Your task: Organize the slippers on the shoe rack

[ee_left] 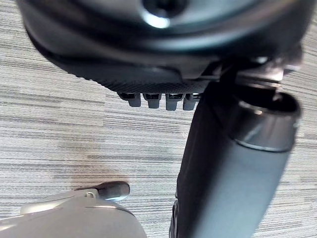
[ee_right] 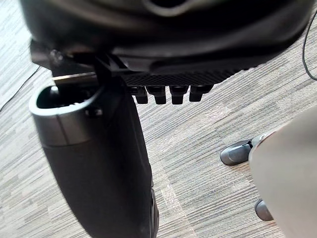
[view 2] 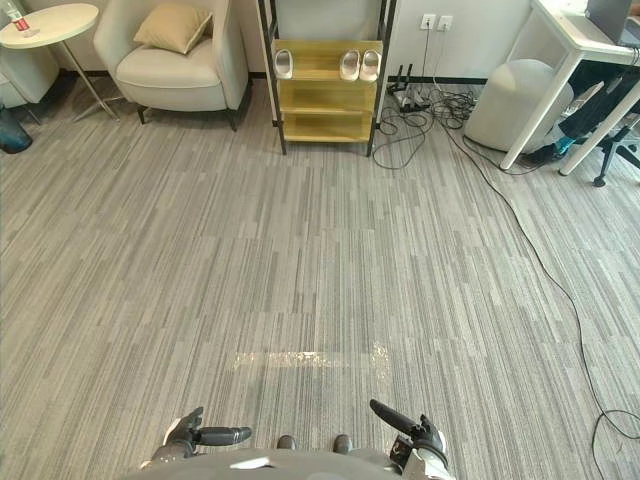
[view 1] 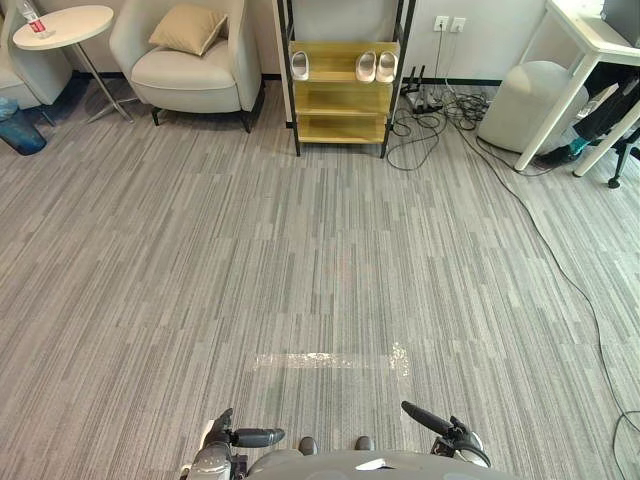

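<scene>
The shoe rack (view 1: 340, 102), a black metal frame carrying three yellow wooden shelves, stood against the far wall, well apart from the robot across the grey striped carpet floor (view 1: 320, 250). All the slippers seen were on the rack's top shelf. A lone white slipper (view 1: 300, 65) lay near the shelf's left end. A second white slipper (view 1: 367, 66) and a third white slipper (view 1: 386, 66) lay side by side near its right end, just beside each other. The left robot hand (view 1: 218, 442) hung low over the carpet near the robot, fingers straight and relaxed, thumb standing out toward the middle, gripping nothing. The right robot hand (view 1: 460, 438) hung likewise on the other side, fingers loosely spread and thumb angled inward, with bare carpet past its fingertips in its wrist view. To the left of the rack stood a beige upholstered armchair (view 1: 190, 75) bearing a tan cushion (view 1: 188, 28), and beyond it a round white side table (view 1: 65, 22). Black cables (view 1: 430, 110) lay tangled on the floor just right of the rack, near a pale grey round pouf (view 1: 525, 100) and a white desk (view 1: 590, 40).
</scene>
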{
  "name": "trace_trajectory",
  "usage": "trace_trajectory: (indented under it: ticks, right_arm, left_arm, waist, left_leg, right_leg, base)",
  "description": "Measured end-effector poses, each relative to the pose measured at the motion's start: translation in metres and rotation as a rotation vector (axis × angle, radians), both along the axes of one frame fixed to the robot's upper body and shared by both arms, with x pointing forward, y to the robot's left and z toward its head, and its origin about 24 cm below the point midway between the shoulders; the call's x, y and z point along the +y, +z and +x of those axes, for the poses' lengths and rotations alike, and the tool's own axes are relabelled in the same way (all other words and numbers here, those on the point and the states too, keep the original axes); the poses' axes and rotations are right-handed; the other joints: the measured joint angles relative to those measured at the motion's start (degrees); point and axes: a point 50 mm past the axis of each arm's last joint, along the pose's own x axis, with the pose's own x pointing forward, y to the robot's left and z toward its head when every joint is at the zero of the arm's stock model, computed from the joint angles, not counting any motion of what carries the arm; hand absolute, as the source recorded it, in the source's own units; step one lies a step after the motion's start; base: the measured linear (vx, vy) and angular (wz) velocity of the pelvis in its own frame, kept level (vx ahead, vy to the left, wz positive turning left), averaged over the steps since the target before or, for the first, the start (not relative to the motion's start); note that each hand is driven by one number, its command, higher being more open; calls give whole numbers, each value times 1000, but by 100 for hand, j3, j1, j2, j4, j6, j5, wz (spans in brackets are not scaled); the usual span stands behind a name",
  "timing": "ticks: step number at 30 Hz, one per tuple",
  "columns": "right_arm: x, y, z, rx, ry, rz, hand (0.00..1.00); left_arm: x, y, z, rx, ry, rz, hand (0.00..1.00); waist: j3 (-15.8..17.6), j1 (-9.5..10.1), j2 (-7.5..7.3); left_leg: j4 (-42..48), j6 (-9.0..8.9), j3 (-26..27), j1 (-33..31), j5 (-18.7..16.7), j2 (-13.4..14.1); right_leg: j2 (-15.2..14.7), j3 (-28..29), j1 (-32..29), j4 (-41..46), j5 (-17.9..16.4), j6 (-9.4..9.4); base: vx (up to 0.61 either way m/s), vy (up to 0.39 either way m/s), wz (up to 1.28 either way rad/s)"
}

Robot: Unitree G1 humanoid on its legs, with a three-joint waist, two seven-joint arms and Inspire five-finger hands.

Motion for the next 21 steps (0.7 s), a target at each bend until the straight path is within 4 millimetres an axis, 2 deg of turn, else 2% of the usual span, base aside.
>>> trace_trajectory:
  ticks: [7, 10, 11, 13, 14, 15, 16, 17, 19, 21]
  right_arm:
    - [1, 1, 4, -12, 34, -11, 100]
    - [2, 3, 9, -32, 49, -18, 100]
    - [3, 4, 10, -43, 47, -17, 100]
    - [6, 5, 12, -57, 43, -16, 100]
    - [5, 6, 13, -64, 41, -20, 100]
    - [3, 7, 13, -77, 42, -35, 100]
    - [0, 8, 12, -79, 41, -46, 100]
    - [-1, 8, 11, -77, 37, -53, 100]
    - [-1, 9, 12, -78, 37, -54, 100]
    - [0, 8, 13, -76, 36, -55, 100]
  left_arm:
    - [2, 1, 6, -11, -8, 8, 100]
    - [4, 4, 16, -36, -13, 18, 100]
    - [5, 5, 16, -47, 2, 18, 100]
    - [7, 7, 20, -75, 40, 16, 100]
    - [7, 9, 22, -91, 60, 13, 100]
    - [5, 10, 23, -113, 99, 0, 100]
    - [5, 10, 23, -126, 123, -7, 100]
    - [4, 11, 24, -142, 145, -15, 100]
    - [4, 13, 29, -169, 147, -15, 100]
    - [4, 14, 32, -179, 144, -14, 100]
  waist:
    - [49, -6, -25]
    - [250, -8, -35]
    - [298, -6, -30]
    - [355, 14, -61]
    - [384, 34, -52]
    - [416, 89, -4]
    - [420, 108, 52]
    - [426, 127, 74]
    - [433, 173, 63]
    - [439, 209, 45]
  left_leg:
    - [110, -34, -20, -206, -23, 2]
    - [1177, -200, -18, -668, -523, 64]
    - [1953, -339, 48, -956, -776, 161]
    - [3141, -405, 238, -1423, -890, 298]
    - [3612, -395, 332, -1616, -907, 382]
    - [4401, -217, 522, -1921, -1021, 653]
    - [4804, -194, 582, -2079, -1143, 864]
    - [5021, -253, 594, -2259, -1232, 1024]
    - [4812, -306, 605, -2567, -1262, 1067]
    - [3965, -349, 620, -2716, -1207, 891]
  right_leg:
    - [-4, -45, -121, 5, -9, -13]
    - [-10, -157, -172, 279, -191, -185]
    - [11, -184, -162, 442, -328, -249]
    - [15, -175, -115, 589, -461, -320]
    - [21, -154, -59, 646, -502, -336]
    - [89, -111, 25, 707, -626, -451]
    - [129, -62, 97, 765, -720, -506]
    - [108, -3, 160, 850, -847, -516]
    - [-42, 98, 173, 945, -993, -469]
    - [-307, 213, 214, 955, -1150, -300]
  base:
    - [-5, -8, 3]
    - [-22, -31, 16]
    - [-29, -32, 13]
    - [-15, -16, 3]
    - [44, -20, -12]
    - [107, -20, -14]
    - [165, -5, -17]
    - [197, 34, -20]
    - [199, 93, -23]
    - [343, 223, -32]
